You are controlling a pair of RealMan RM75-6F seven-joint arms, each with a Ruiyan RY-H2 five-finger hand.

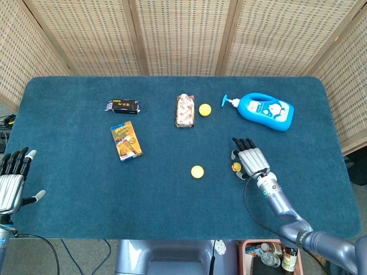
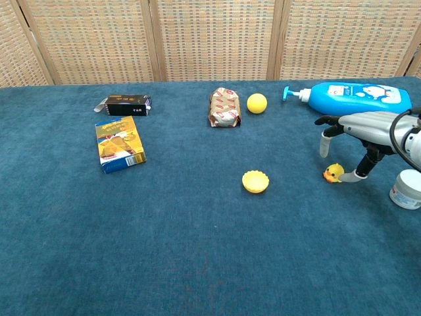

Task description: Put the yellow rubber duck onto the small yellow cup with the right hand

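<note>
The table [image 1: 69, 189] carried a blue bottle [image 1: 265, 107] at the back. The right hand [image 1: 250, 159] hovered over the duck [image 2: 333, 173], fingers spread wide around it, holding nothing. The cup [image 2: 255, 182] sat well apart to its left.

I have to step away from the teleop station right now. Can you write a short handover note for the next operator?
Right hand: open, fingers spread, poised over the yellow rubber duck, thumb tip beside it; not gripping.
Left hand: open, idle at the table's near left edge.
Duck sits on the cloth, to the right of the small yellow cup, which stands upright and apart from it.
Done: approach only.
Left: grip the duck, lift, carry it left, set it on the cup.
</note>
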